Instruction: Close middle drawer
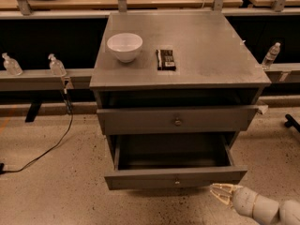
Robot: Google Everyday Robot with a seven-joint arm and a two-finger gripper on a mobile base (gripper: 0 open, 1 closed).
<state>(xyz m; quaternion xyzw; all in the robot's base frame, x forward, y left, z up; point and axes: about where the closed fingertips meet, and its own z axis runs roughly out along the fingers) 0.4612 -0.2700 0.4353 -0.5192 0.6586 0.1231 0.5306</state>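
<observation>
Camera view, one frame. Grey cabinet (206, 46) stands on a speckled floor (42, 191).

- The middle drawer (140, 178) is pulled well out. Its dark inside is open to view, and its flat front with a small round knob (177, 182) faces the camera.
- The upper drawer (140, 121) sits above it and is far less extended, with a dark gap over its front.
- My gripper (220, 192) is low at the bottom right, just below and in front of the right end of the middle drawer's front, tip pointing left. I cannot tell whether it touches the front.
- The gripper is shut. It holds nothing that I can see.
- My arm (262, 207) runs off to the lower right corner.
- On the cabinet top, a white bowl (124, 46) sits left of a flat black object (166, 59), the two apart.
- A black cable (47, 149) lies on the floor to the left.
</observation>
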